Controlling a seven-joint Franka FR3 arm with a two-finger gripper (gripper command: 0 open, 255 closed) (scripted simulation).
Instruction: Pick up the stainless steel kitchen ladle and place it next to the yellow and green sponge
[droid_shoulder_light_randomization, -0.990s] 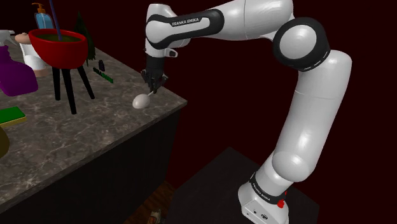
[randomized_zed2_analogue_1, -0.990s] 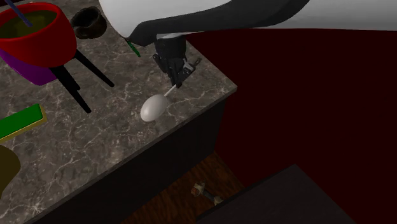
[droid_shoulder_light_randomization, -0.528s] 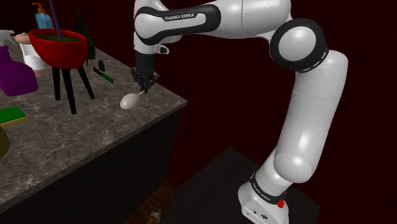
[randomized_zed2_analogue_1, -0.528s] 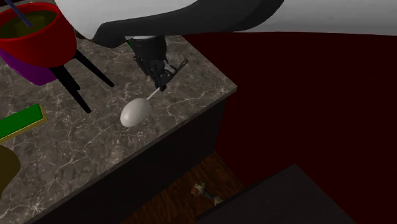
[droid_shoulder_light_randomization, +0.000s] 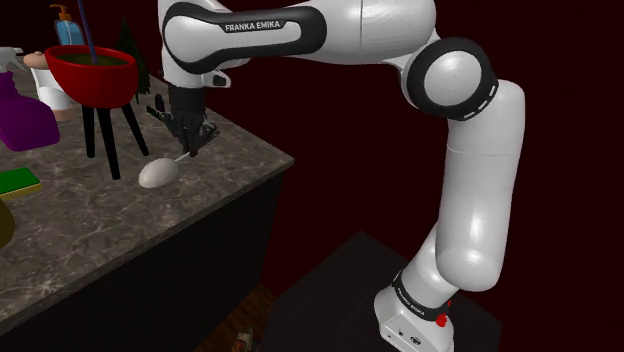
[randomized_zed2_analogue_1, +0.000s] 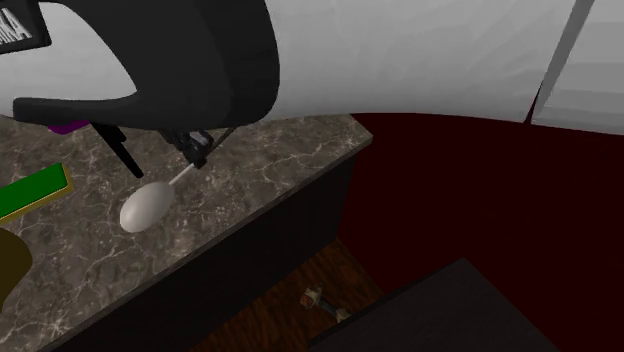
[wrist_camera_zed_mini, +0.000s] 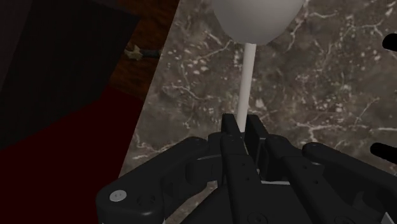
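End effector (droid_shoulder_light_randomization: 190, 150) clasps ladle (droid_shoulder_light_randomization: 157, 174) near counter (droid_shoulder_light_randomization: 205, 190) edge.

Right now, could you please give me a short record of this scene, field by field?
counter: dark marbled stone
ladle: pale grey, bowl low over the counter; contact unclear
hand: shut on the ladle's thin handle
sponge: green with a yellow edge, flat on the counter, apart from the ladle
status: ladle not yet beside the sponge
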